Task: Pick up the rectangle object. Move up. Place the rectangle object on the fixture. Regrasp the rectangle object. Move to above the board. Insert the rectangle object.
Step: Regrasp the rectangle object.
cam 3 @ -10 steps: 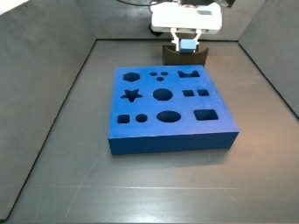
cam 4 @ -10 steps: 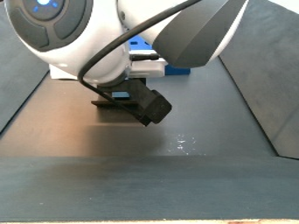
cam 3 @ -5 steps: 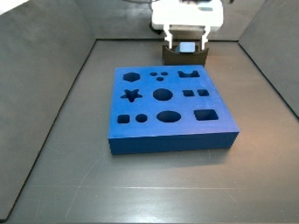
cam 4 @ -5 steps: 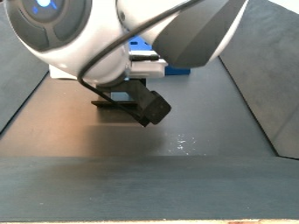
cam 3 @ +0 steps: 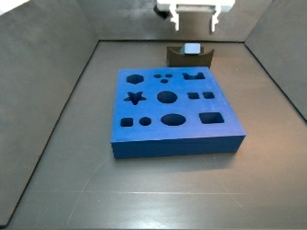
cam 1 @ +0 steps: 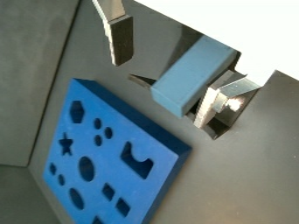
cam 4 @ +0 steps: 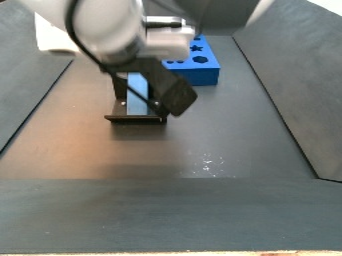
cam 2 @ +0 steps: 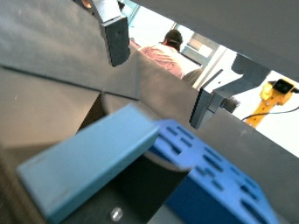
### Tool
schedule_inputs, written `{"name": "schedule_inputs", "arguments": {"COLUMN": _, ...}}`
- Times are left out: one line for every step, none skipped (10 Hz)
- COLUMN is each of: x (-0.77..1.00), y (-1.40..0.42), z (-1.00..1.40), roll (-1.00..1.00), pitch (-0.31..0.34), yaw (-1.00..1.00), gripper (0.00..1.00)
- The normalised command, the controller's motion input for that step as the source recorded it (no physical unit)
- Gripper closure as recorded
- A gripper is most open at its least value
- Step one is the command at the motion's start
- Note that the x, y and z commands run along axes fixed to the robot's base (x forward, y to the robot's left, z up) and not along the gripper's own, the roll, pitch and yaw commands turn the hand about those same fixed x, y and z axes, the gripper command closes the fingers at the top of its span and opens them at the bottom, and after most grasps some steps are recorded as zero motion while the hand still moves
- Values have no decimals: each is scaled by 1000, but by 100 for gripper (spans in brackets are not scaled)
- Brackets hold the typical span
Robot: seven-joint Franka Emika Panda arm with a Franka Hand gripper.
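Observation:
The light grey-blue rectangle object (cam 3: 191, 48) rests on the dark brown fixture (cam 3: 189, 57) at the far end of the floor, behind the blue board (cam 3: 174, 108). My gripper (cam 3: 192, 31) hangs open and empty just above it. In both wrist views the two fingers (cam 1: 121, 37) (cam 2: 114, 39) stand wide apart without touching the rectangle object (cam 1: 197, 74) (cam 2: 93, 162). The fixture (cam 2: 146, 188) shows under the block, with the board (cam 1: 105, 149) beside it. In a side view the fixture (cam 4: 135, 117) stands below the arm.
Dark walls rise on all sides of the grey floor (cam 3: 156, 193). The board (cam 4: 198, 63) lies close beside the fixture. A dark part of the wrist (cam 4: 178, 98) hangs beside the fixture.
My gripper has risen straight up from the fixture. The rectangle object stays on the fixture, free of the fingers.

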Motion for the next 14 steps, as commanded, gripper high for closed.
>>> {"name": "schedule_inputs", "arguments": {"x": -41, "y": -3, "z": 511, "roll": 93, "pitch": 43, "yaw": -8, "gripper": 0}}
{"name": "schedule_inputs", "arguments": {"x": -38, "y": 0, "z": 335, "roll": 96, "pitch": 54, "yaw": -6, "gripper": 0}}
{"name": "schedule_inputs", "arguments": {"x": -124, "y": -878, "z": 975, "roll": 1000, "pitch": 54, "yaw": 38, "gripper": 0}}
{"name": "schedule_inputs", "arguments": {"x": -114, "y": -852, "z": 856, "roll": 1000, "pitch": 52, "yaw": 38, "gripper": 0}}
{"name": "schedule_inputs", "arguments": {"x": -109, "y": -732, "z": 723, "roll": 1000, "pitch": 44, "yaw": 37, "gripper": 0}}
{"name": "schedule_inputs", "arguments": {"x": -108, "y": -489, "z": 416, "roll": 1000, "pitch": 34, "yaw": 35, "gripper": 0}}
{"name": "schedule_inputs", "arguments": {"x": -95, "y": -382, "z": 275, "roll": 1000, "pitch": 32, "yaw": 35, "gripper": 0}}
{"name": "schedule_inputs", "arguments": {"x": -60, "y": -165, "z": 38, "roll": 1000, "pitch": 29, "yaw": 35, "gripper": 0}}
{"name": "schedule_inputs", "arguments": {"x": -37, "y": -40, "z": 17, "roll": 1000, "pitch": 30, "yaw": 34, "gripper": 0}}
{"name": "schedule_inputs", "arguments": {"x": -26, "y": -13, "z": 30, "roll": 1000, "pitch": 29, "yaw": 34, "gripper": 0}}
{"name": "schedule_inputs", "arguments": {"x": -26, "y": -26, "z": 23, "roll": 1000, "pitch": 26, "yaw": 34, "gripper": 0}}
{"name": "schedule_inputs", "arguments": {"x": -34, "y": -33, "z": 18, "roll": 1000, "pitch": 23, "yaw": 33, "gripper": 0}}
{"name": "schedule_inputs", "arguments": {"x": -41, "y": -27, "z": 18, "roll": 1000, "pitch": 20, "yaw": 33, "gripper": 0}}
{"name": "schedule_inputs", "arguments": {"x": -43, "y": -27, "z": 17, "roll": 1000, "pitch": 15, "yaw": 33, "gripper": 0}}
